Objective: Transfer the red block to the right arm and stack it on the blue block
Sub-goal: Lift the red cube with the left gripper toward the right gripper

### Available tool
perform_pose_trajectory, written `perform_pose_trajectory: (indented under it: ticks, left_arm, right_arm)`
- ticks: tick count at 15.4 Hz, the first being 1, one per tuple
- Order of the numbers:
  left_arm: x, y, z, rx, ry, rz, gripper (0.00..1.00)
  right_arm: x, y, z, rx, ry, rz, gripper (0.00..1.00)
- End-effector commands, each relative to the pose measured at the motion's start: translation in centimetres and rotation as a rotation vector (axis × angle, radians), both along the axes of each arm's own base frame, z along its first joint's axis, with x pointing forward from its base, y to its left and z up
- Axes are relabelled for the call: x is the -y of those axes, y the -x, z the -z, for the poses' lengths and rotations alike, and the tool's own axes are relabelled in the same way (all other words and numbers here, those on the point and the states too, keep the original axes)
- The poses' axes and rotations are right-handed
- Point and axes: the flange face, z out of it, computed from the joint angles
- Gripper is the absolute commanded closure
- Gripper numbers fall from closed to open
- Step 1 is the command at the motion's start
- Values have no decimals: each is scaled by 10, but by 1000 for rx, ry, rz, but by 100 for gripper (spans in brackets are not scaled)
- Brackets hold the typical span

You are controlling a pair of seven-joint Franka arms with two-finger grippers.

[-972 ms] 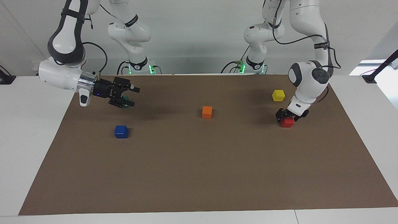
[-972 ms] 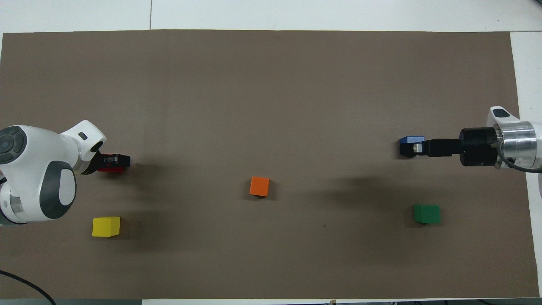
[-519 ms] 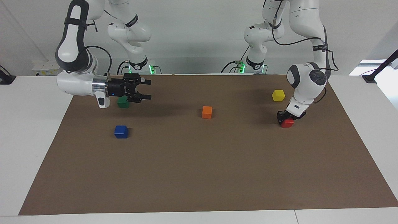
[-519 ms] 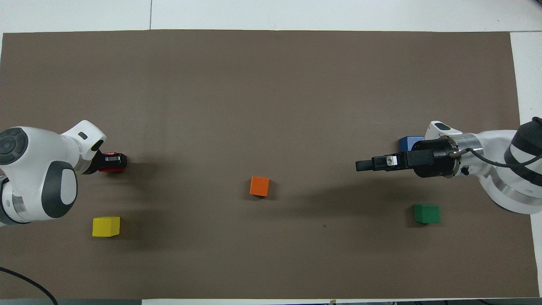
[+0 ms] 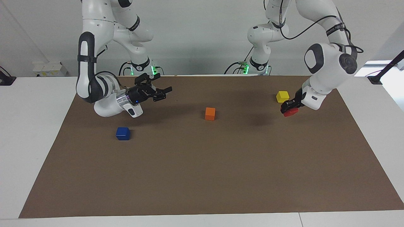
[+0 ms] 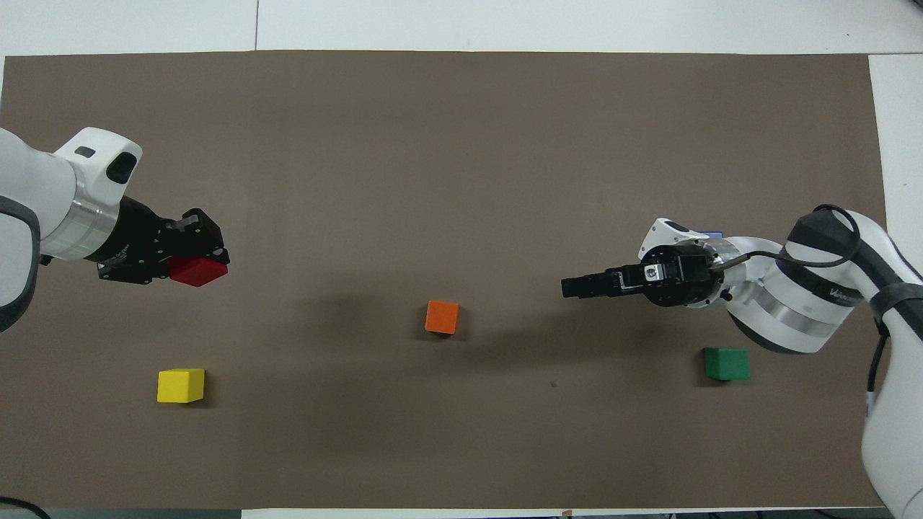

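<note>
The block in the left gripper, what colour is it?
Red, held by the left gripper; it shows best in the overhead view.

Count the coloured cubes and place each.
5: red cube in left gripper; yellow cube near it; orange cube mid-mat; green cube and blue cube toward right arm's end.

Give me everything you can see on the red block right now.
The red block is a small glossy cube, solid red, with no markings visible. It is clamped in the left gripper, whose black fingers close on it from above and hide part of its top. It is lifted off the brown mat and tilted, one corner pointing down, hanging over the left arm's end of the table beside the yellow block. Only the gripper touches it.
</note>
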Motion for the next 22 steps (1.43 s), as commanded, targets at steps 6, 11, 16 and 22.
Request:
perform_pose_trajectory:
  ticks: [6,11,16,22]
  left_arm:
    - [151,85,-72,-156,51,-468,100]
    - [203,107,-92,-277,133,-788,100]
    - [209,106,-103,-305,172,-942,100]
    - [235,107,-107,-326,271,-1202,100]
  right_arm:
    - [-108,17,4,-78,-274,47,0]
    - [-131,25,22,-122,-325,50,0]
    - [-138,26,26,-147,-297,42,0]
    - [-161,37,41,-110,-289,59,0]
